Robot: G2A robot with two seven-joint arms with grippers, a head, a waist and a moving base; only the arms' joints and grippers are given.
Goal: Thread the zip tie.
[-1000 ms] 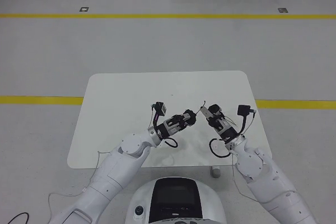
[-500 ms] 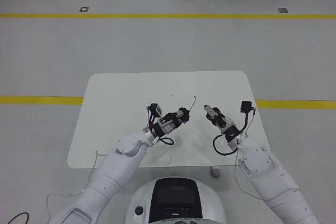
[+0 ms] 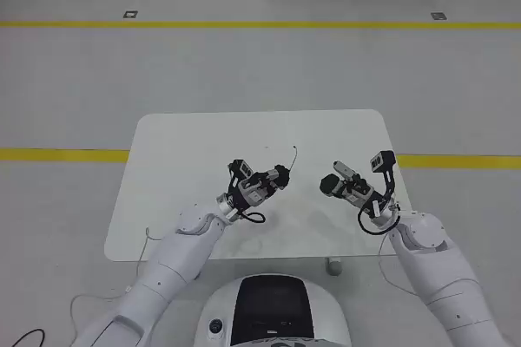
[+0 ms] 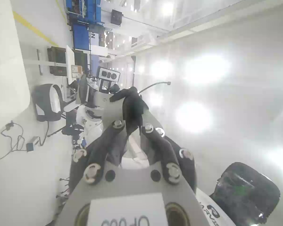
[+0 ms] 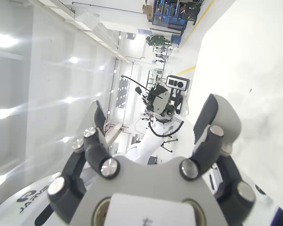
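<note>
Threading looks undone: the left gripper (image 3: 282, 177), over the centre of the table (image 3: 174, 173), is clamped on one end of the zip tie (image 3: 293, 157), which arcs free toward 12 o'clock with no loop, the right gripper (image 3: 327, 184) apart at its 3 o'clock. The right wrist view shows that gripper's fingers (image 5: 218, 114) spread and empty, too small to judge from above; the left wrist view adds the tie's thickened free tip (image 4: 167, 83).

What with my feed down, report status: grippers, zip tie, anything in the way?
Left gripper shut on zip tie, end sticking out, above table. Right gripper open, empty, apart. Nothing between them.
</note>
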